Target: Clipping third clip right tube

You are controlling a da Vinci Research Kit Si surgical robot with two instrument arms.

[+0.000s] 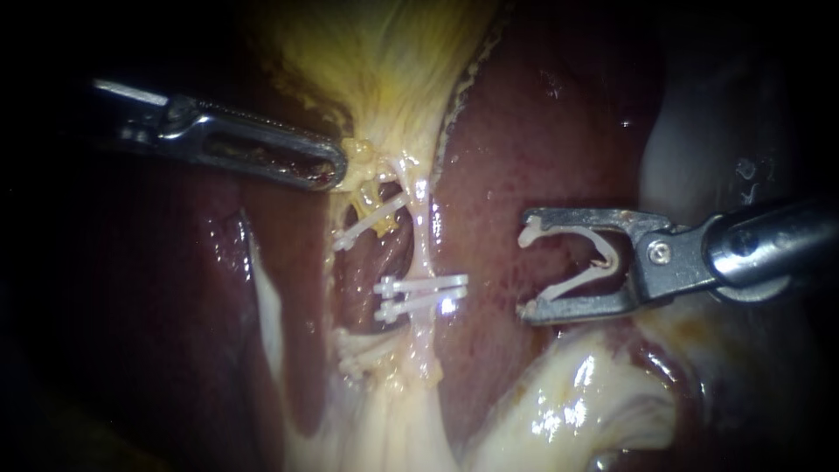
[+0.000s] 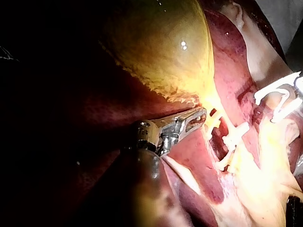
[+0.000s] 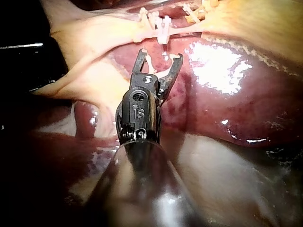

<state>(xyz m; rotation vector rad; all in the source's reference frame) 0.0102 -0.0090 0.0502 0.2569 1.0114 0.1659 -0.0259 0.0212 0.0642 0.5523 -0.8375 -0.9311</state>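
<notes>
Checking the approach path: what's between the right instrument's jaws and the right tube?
Only bare liver; nothing else lies across the stretch from the right instrument, which carries an open clip, to the right tube. The endoscope view shows it best.

Bare liver (image 1: 498, 175) lies clear beside the right tube (image 1: 421, 240), above two clips (image 1: 421, 285).

liver (image 1: 524, 157) glossy and wet; clips (image 1: 419, 285) smooth white plastic.

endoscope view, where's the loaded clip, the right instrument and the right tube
loaded clip (image 1: 572, 284), endoscope view, its lower leg
right instrument (image 1: 527, 269), endoscope view, between jaw tips
right tube (image 1: 423, 236), endoscope view, bare upper stretch
</notes>
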